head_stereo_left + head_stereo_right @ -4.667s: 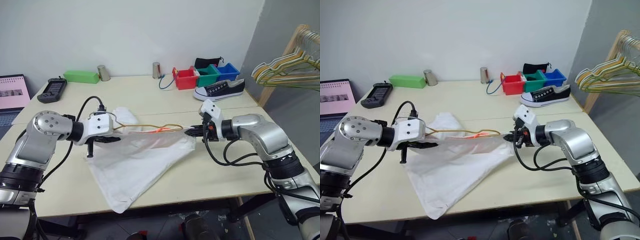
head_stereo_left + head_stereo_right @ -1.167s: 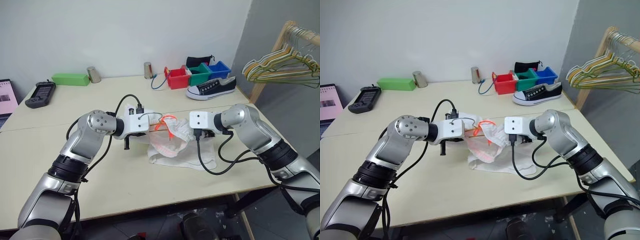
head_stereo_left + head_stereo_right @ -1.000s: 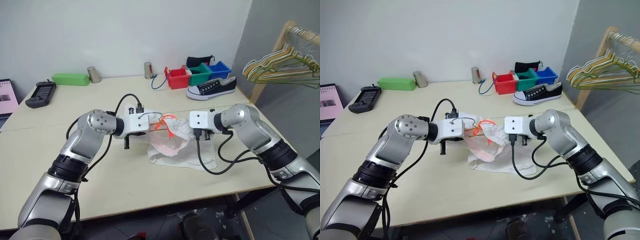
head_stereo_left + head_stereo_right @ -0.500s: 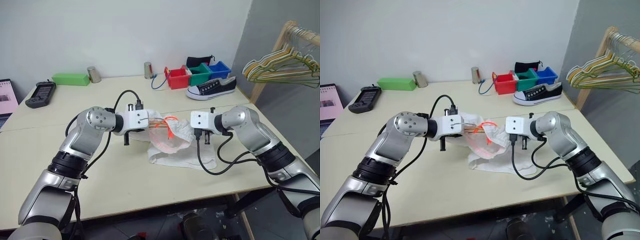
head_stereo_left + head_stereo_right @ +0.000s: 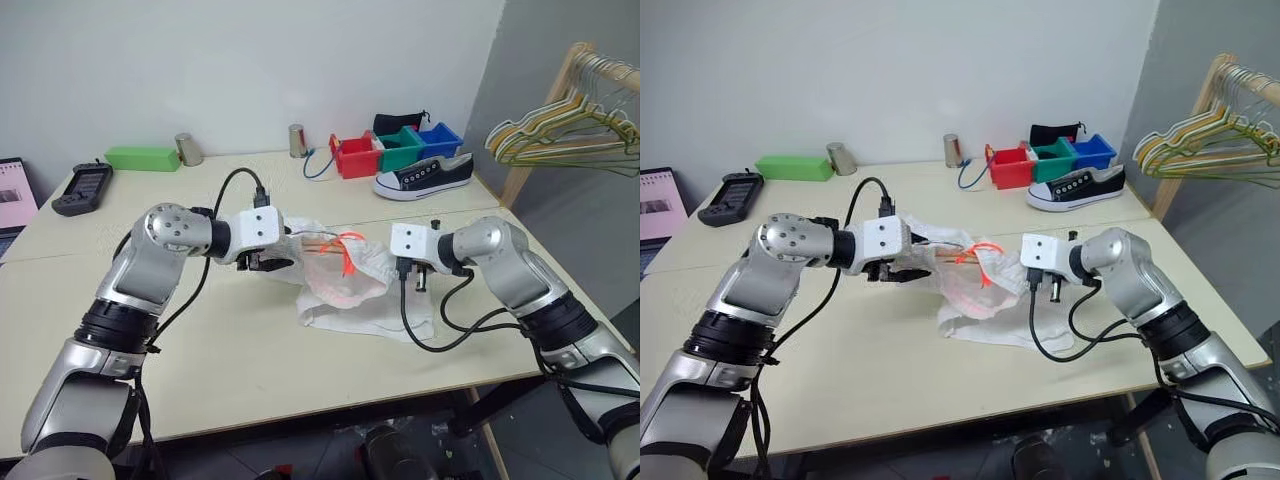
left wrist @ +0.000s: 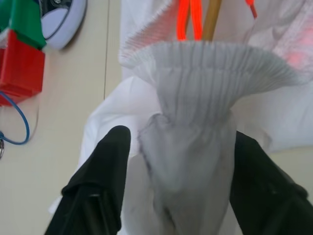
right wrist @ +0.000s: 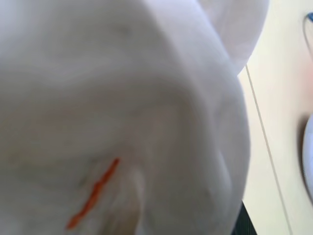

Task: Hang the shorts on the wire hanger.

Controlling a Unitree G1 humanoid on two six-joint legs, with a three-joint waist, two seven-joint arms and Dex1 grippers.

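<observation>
Bunched shorts on the wire hanger, mid-table

We see the shorts [image 5: 345,285], white and loose, gathered into a crumpled heap on the table [image 5: 250,350], their upper part lifted and their lower folds resting on the surface. Their ribbed waistband fans out in the left wrist view, with an orange cord above it and a faint reddish mark on the cloth. The wire hanger [image 5: 945,256], thin and yellowish, runs into the bunched cloth, mostly hidden by it.
</observation>
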